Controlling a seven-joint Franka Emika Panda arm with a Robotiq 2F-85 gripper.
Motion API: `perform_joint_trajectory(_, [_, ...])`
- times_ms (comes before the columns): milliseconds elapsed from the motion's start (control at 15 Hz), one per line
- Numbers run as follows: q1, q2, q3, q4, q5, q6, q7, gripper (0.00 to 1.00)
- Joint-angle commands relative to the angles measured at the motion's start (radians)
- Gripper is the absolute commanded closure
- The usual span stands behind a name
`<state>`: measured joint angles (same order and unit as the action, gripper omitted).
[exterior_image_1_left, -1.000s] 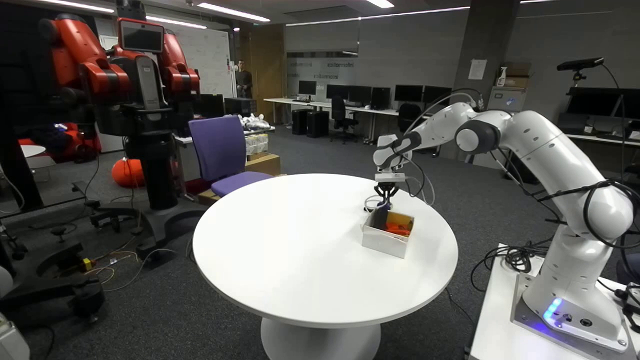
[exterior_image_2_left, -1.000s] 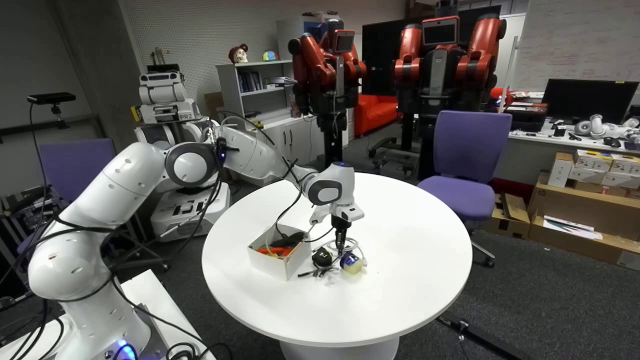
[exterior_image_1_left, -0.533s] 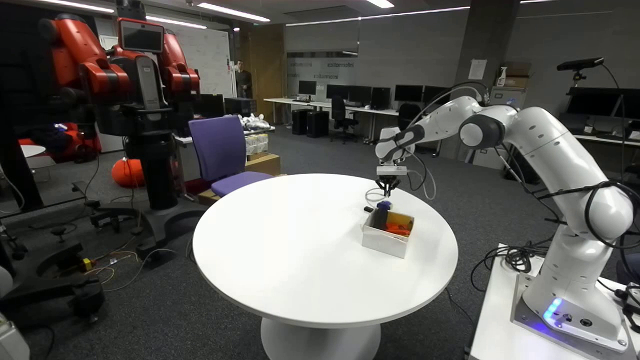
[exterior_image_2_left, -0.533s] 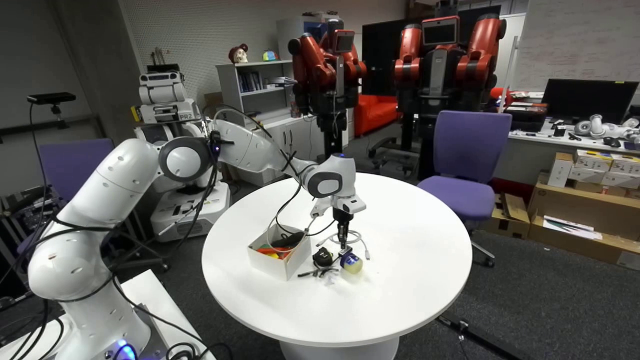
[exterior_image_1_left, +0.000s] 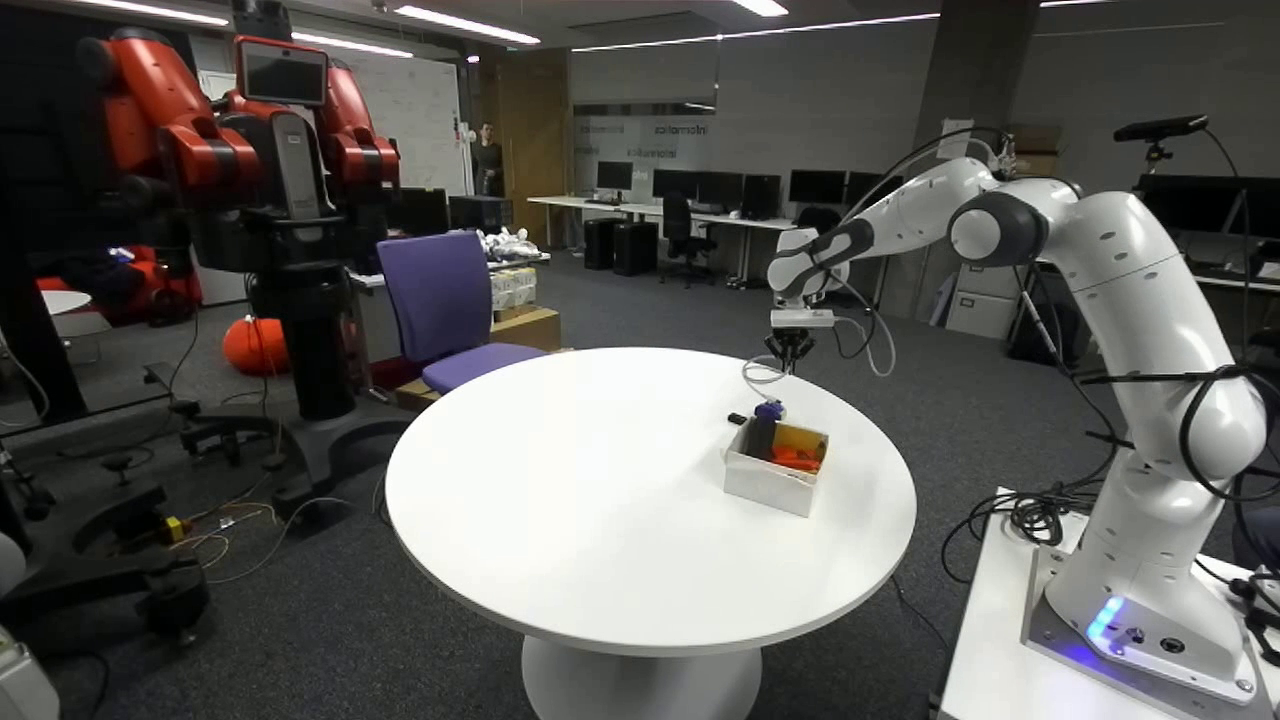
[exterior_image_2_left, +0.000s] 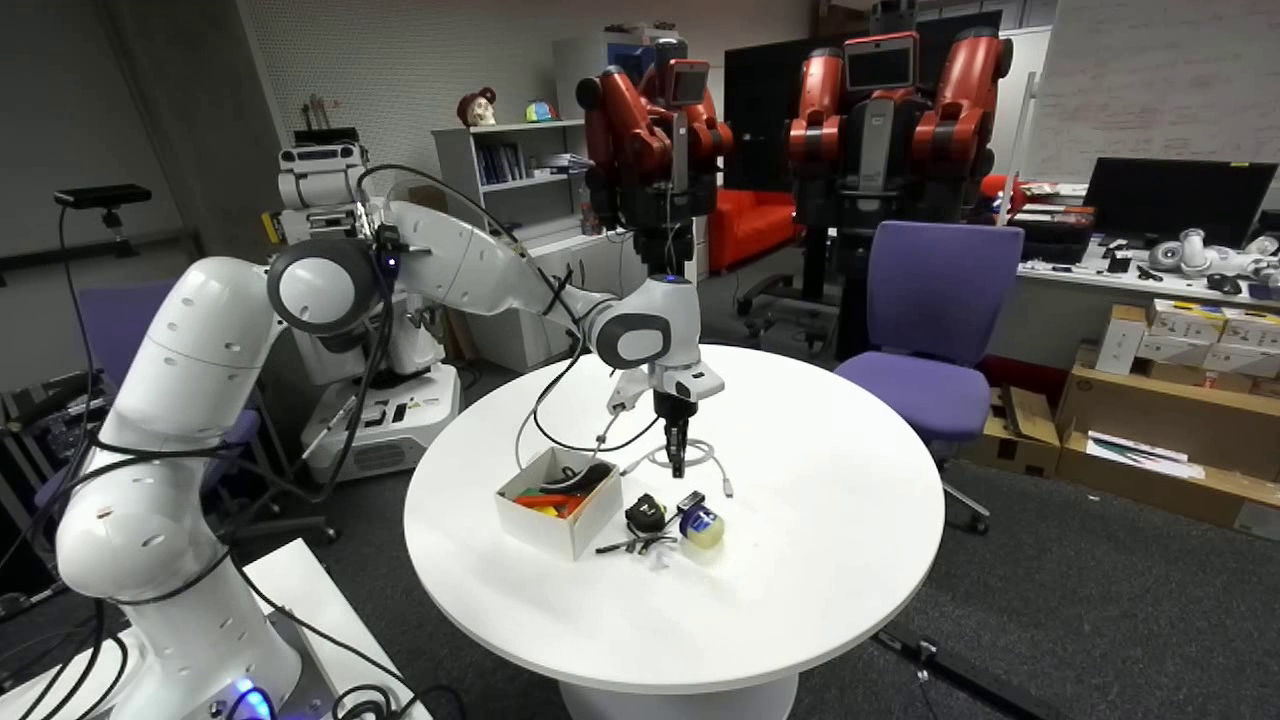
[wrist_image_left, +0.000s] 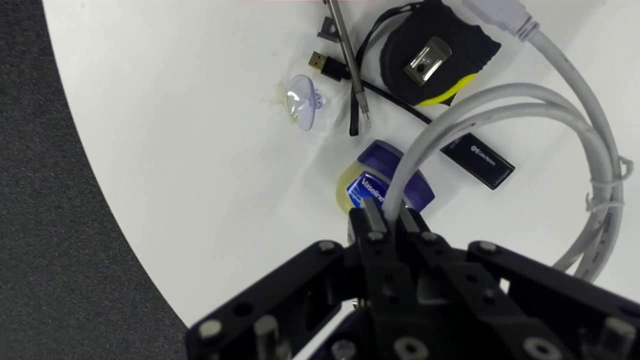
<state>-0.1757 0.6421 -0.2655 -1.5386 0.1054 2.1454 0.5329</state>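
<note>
My gripper (wrist_image_left: 392, 215) is shut on a coiled light grey cable (wrist_image_left: 402, 175), which passes up between the fingertips. In both exterior views the gripper (exterior_image_1_left: 788, 368) (exterior_image_2_left: 678, 470) is above the round white table with the cable (exterior_image_1_left: 748, 375) (exterior_image_2_left: 722, 475) hanging from it in a loop. Behind the fingertips in the wrist view, a Vaseline jar (wrist_image_left: 352, 172) with a blue lid lies on its side on the table. A black adapter (wrist_image_left: 477, 160) lies beside it. A black and yellow tape measure (wrist_image_left: 435, 60) lies further off.
A white box (exterior_image_1_left: 770, 487) (exterior_image_2_left: 540, 530) with orange items and a dark object stands near the gripper. A pen (wrist_image_left: 345, 50), a black USB cable (wrist_image_left: 335, 68) and a clear suction cup (wrist_image_left: 302, 102) lie on the table (wrist_image_left: 200, 165). Purple chair (exterior_image_2_left: 930, 390) stands behind the table.
My gripper has risen from beside the jar and shifted toward the arm's base, carrying the grey cable up with it. The jar, tape measure and box have stayed put.
</note>
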Motion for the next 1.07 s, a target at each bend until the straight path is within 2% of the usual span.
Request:
perform_joint_trajectory(0, [0.020,-0.167,-0.010,-0.191,-0.047,0.048,-0.048,0.98])
perform_joint_trajectory(533, [0.060,-0.428,0.019,-0.512,-0.108,0.162,-0.083,0.98])
perform_joint_trajectory(1000, [0.107,-0.529,0.063,-0.703,-0.176,0.210,-0.062,0.98])
